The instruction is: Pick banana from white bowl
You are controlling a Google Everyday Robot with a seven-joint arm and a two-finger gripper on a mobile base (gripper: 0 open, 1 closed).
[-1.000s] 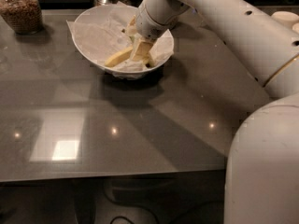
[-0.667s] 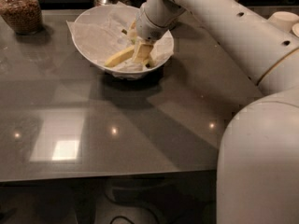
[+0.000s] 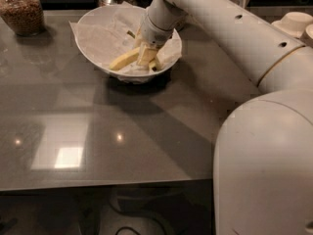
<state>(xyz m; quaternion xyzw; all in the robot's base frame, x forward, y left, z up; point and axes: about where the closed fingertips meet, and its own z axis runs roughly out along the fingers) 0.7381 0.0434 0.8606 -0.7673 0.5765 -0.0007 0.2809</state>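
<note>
Camera view is showing my jaws sitting low inside the white bowl (image 3: 128, 75), pressing in at the near end of the banana (image 3: 124, 58). I cannot tell whether they are gripping it or only resting against it. The banana is lying on the crinkled paper (image 3: 98, 38), running out to the left of them, and the shorter banana (image 3: 155, 65) is lying just beside them on the other side. I am judging that I am at the grasp itself, with the lift not yet done. Next I am needing a firm hold on the long fruit alone, then a straight rise clear of the rim, above the bench (image 3: 98, 131).
</note>
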